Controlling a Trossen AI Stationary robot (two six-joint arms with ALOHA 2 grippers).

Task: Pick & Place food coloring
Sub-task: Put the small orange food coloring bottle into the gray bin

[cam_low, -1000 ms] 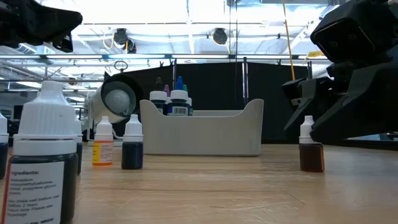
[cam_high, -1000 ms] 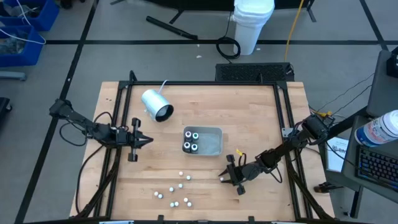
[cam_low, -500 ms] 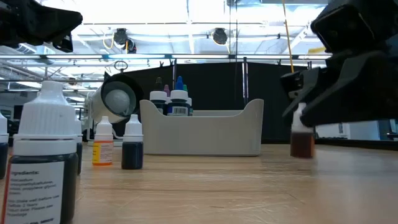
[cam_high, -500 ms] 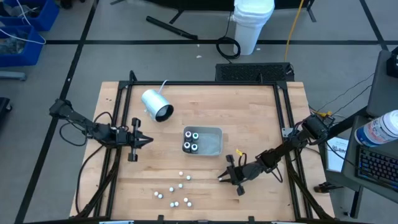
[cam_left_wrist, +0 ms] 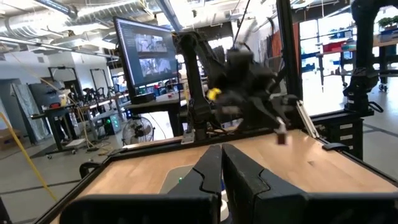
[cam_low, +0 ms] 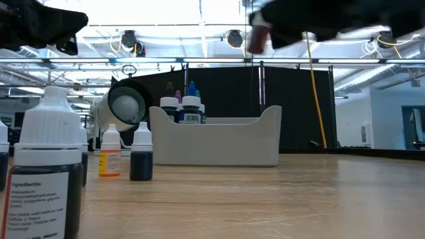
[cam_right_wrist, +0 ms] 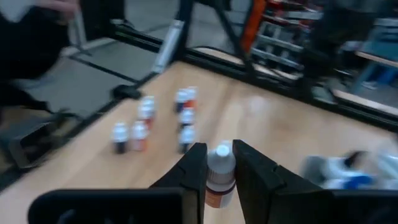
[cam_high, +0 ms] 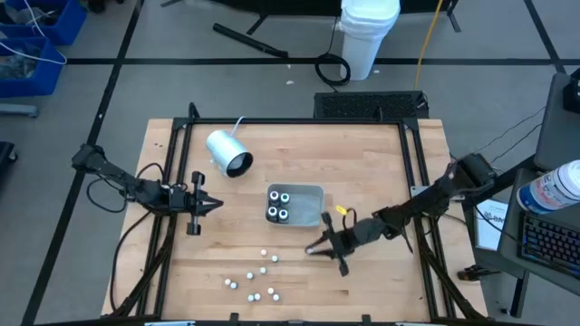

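My right gripper (cam_high: 311,248) hangs over the table just near of the grey tray (cam_high: 314,215), shut on one small food-coloring bottle (cam_right_wrist: 219,167) with a white cap and dark-reddish contents. The low view shows that bottle (cam_low: 258,37) high above the wood. Several dark bottles with white or teal tops (cam_high: 279,206) stand in the tray's left half. Several more tiny bottles (cam_high: 253,277) stand on their bases by the near edge. My left gripper (cam_high: 214,205) is shut, touches nothing and hovers left of the tray. My right gripper pinches the bottle between its two fingers (cam_right_wrist: 193,169), by the white cap (cam_right_wrist: 220,152). The fingers reach in from the table's right side. The bottle stands upright in the hold and is lifted clear of the table.
A white-and-grey cylinder with a cord (cam_high: 228,152) lies on its side at the far left of the board. Black frame rails (cam_high: 412,172) run along the table's edges. Bare wood lies right of the tray (cam_high: 372,181).
My right gripper has lifted the reddish bottle off the table, where it stood a second ago, and carried it up and toward the table's left, nearer the tray. The left arm has kept still.
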